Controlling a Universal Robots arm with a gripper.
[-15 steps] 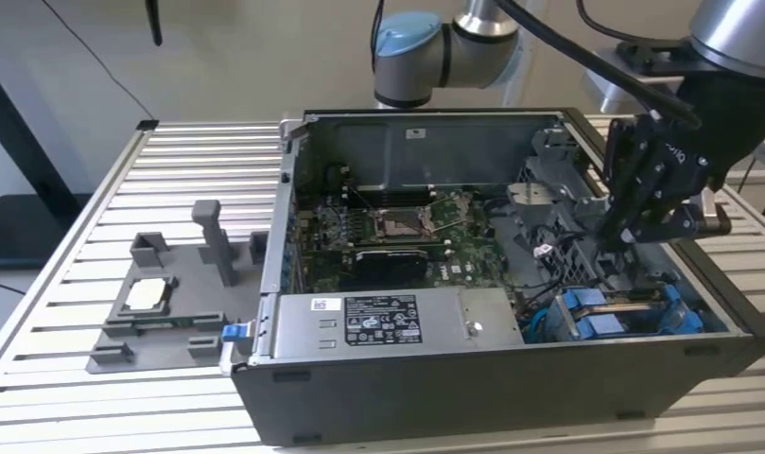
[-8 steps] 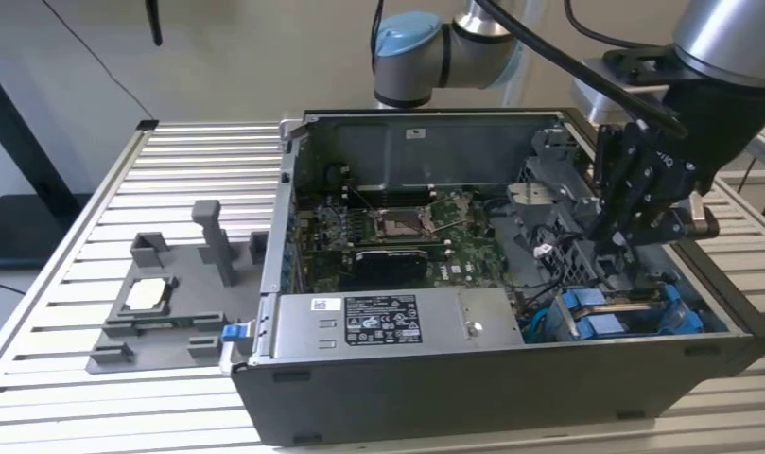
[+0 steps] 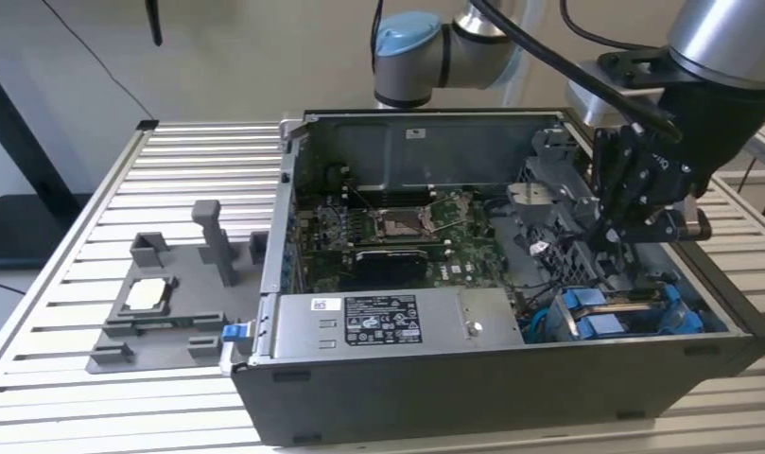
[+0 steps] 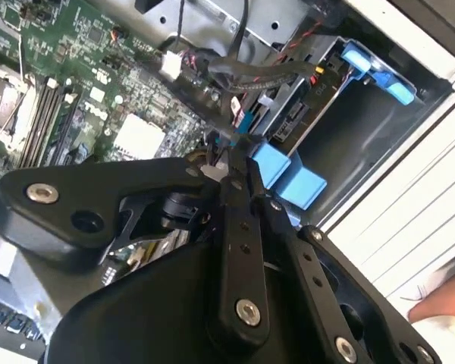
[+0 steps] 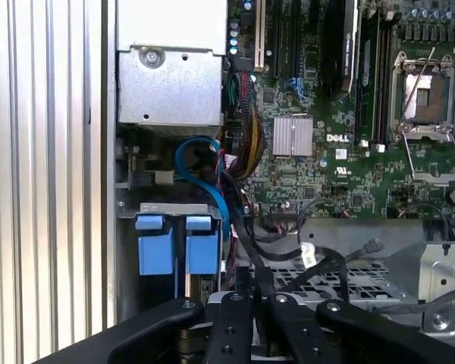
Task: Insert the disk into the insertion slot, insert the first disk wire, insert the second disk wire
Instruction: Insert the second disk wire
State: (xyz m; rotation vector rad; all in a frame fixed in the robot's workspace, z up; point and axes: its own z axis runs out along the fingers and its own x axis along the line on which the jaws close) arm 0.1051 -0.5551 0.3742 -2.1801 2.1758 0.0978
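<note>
Reaching down into an open grey computer case (image 3: 483, 378) on a slatted metal table (image 3: 54, 312), the robot arm's black tool (image 3: 609, 232) hangs at about 3 o'clock in the exterior view, just above the drive bay. Its thin, jointed metal fingers (image 4: 243, 227) look pressed nearly together, seemingly on a small pale connector (image 4: 212, 171) at their tips; whether they truly grip it I cannot tell. The slot (image 3: 616, 317) sits at about 4 o'clock in the exterior view, in the case's near corner: a grey sheet-metal bay with smooth blue plastic tabs (image 5: 171, 246). A disk (image 4: 292, 121) appears to lie inside it already, its end facing the cables. Black and blue wires (image 5: 212, 189) loop beside the bay, soft and springy. By my judgement a wire is light and floppy, so it is best held by its stiff plastic plug, not the cord; the plug is small and smooth and could twist or slip, and its pins are likely fragile. A green circuit board (image 3: 408, 232) fills the case's middle. At 9 o'clock a grey plastic tray (image 3: 167, 312) with upright posts rests on the table.
</note>
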